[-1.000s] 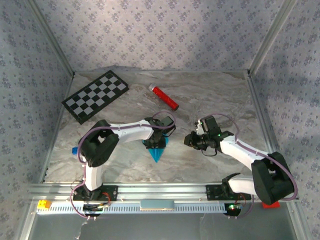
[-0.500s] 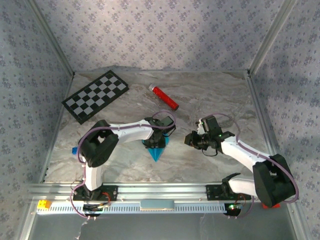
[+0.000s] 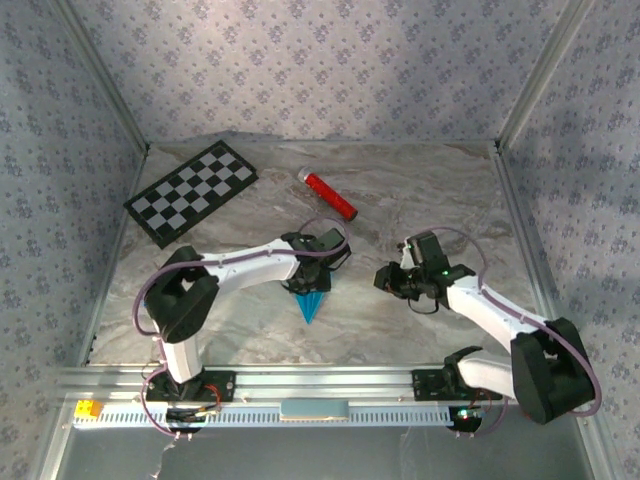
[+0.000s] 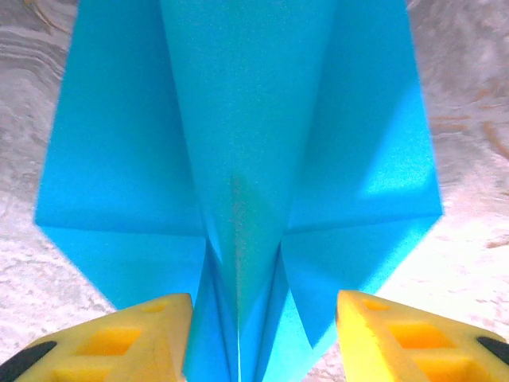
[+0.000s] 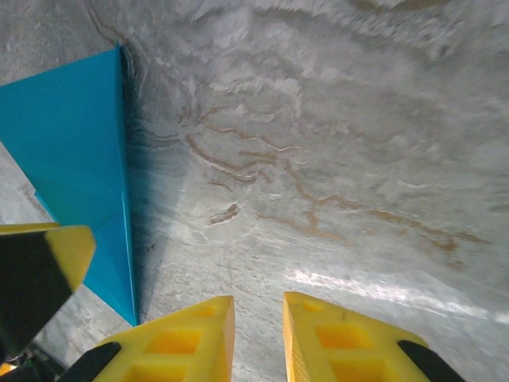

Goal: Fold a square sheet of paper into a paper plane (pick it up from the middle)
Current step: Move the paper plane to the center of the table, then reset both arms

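The marble counter (image 3: pixel 420 190) carries the cyan paper plane (image 3: pixel 310 305) near its centre, nose toward 6 o'clock. The left jaws stand half-wide astride its centre crease at its 12 o'clock end. The right jaws, narrow and empty, hover at its 3 o'clock.

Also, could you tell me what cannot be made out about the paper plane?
Paper plane, top external: far part hidden under the left end effector.
Left wrist: its far end cut off by the top edge.
Left wrist: whether the fingers press the fold; bottom edge cuts contact off.
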Motion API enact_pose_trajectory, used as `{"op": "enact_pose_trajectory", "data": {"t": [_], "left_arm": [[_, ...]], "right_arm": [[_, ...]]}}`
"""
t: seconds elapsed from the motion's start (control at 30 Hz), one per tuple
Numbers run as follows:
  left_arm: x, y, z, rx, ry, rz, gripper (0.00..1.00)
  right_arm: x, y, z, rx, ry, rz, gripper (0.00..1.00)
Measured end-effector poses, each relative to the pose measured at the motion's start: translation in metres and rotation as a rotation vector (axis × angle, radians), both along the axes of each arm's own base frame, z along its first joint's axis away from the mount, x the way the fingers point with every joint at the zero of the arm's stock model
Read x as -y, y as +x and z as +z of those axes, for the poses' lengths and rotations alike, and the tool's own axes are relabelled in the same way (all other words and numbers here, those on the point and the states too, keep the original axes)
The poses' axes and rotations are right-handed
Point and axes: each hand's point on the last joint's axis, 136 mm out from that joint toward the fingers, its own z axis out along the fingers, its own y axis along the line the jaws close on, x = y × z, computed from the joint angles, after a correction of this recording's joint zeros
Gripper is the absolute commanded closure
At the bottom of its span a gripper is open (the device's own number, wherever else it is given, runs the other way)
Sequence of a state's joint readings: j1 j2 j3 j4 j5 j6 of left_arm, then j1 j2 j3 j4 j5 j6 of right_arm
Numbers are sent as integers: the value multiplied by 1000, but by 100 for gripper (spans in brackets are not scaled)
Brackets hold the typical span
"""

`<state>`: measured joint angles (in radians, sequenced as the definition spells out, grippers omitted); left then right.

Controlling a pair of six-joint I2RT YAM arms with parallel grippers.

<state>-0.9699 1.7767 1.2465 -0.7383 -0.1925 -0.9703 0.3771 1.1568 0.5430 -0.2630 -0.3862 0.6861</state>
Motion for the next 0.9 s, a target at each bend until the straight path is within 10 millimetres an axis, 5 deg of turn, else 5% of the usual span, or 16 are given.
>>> {"op": "enact_pose_trajectory", "data": {"t": [0.17,0.27,0.37,0.5,0.7,0.8,0.9], "left_arm": [[-15,4,56,193,-54,14,25],[-47,11,95,348,-75,48,3],[-96,28,124,494,-48,129,0],[-177,55,137,644,78,282,0],[-292,72,101,656,293,480,0],[-320,80,90,653,377,487,0],[-322,95,77,660,427,413,0]], "right_arm": [[34,15,39,177,-140,-75,42],[66,33,82,376,-257,-180,20],[109,49,101,527,-437,-311,9],[164,63,70,540,-731,-393,6],[222,78,14,418,-865,-454,7],[228,92,-3,423,-845,-412,8],[218,114,0,528,-772,-370,13]]}}
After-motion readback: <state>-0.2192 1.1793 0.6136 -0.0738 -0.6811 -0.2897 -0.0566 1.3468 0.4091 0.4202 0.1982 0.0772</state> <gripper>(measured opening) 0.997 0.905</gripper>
